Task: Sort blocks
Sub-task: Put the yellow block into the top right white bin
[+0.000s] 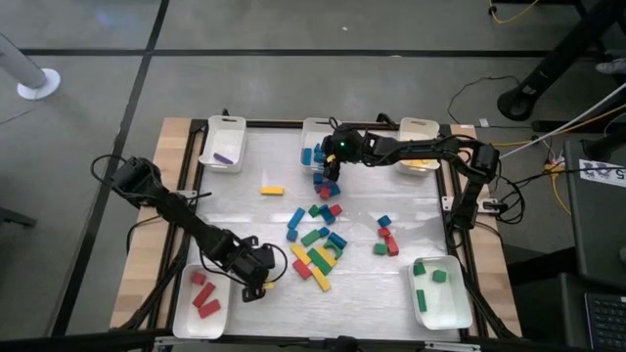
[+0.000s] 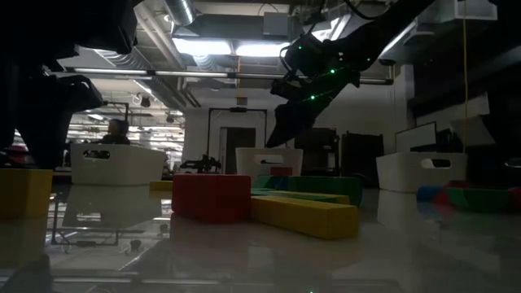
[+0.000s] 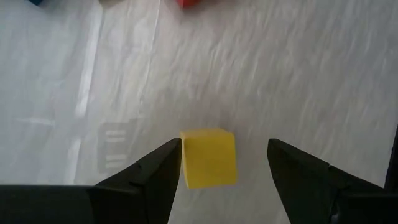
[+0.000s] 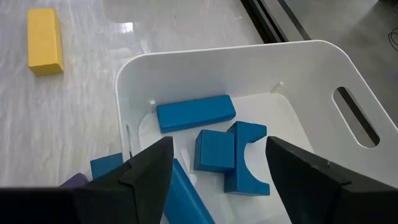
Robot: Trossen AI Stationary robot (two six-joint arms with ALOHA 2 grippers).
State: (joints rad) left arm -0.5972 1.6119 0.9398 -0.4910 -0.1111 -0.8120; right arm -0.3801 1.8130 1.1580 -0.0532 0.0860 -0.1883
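My left tool (image 3: 221,163) sits low at the near left of the tabletop (image 1: 245,210), fingers spread around a yellow cube (image 3: 208,158) with bare surface on all sides. My right tool (image 4: 214,163) hangs spread over the far blue-block tray (image 4: 298,65), inside its rim, above several blue blocks (image 4: 214,149). The main pile of blocks (image 1: 318,244) lies mid-tabletop, well apart from both tools.
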